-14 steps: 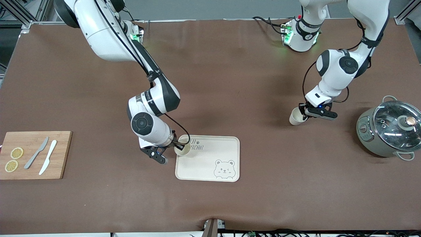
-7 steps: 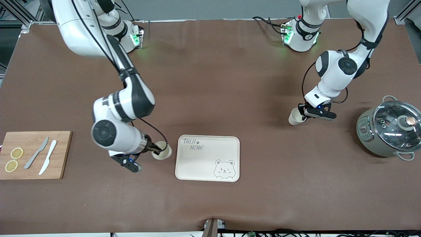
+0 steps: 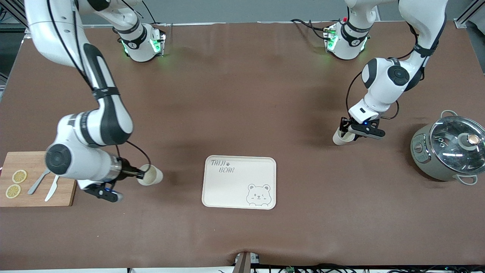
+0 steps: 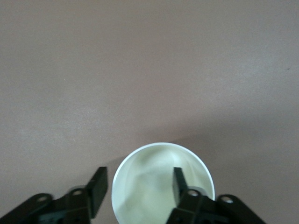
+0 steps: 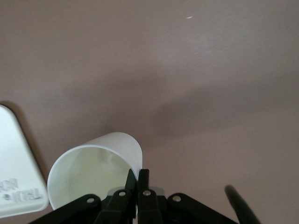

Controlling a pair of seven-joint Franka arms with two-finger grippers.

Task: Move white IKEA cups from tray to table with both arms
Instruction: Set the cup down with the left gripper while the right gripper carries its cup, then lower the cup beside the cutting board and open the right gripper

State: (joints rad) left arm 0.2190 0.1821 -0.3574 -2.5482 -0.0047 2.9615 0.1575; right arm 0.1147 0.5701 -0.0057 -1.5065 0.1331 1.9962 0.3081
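Carried off the tray (image 3: pixel 240 182), right pincer (image 3: pixel 133 174) clamps a cup's (image 3: pixel 150 175) rim; left pincer (image 3: pixel 350 129) straddles its cup (image 3: pixel 340 137), parted.

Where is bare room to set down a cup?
Bare brown tabletop between cream bear-print tray and robot bases, and nearer the camera than it. Crowded: wooden cutting board beside right gripper with white cup; left gripper at second cup near grey-green pot.
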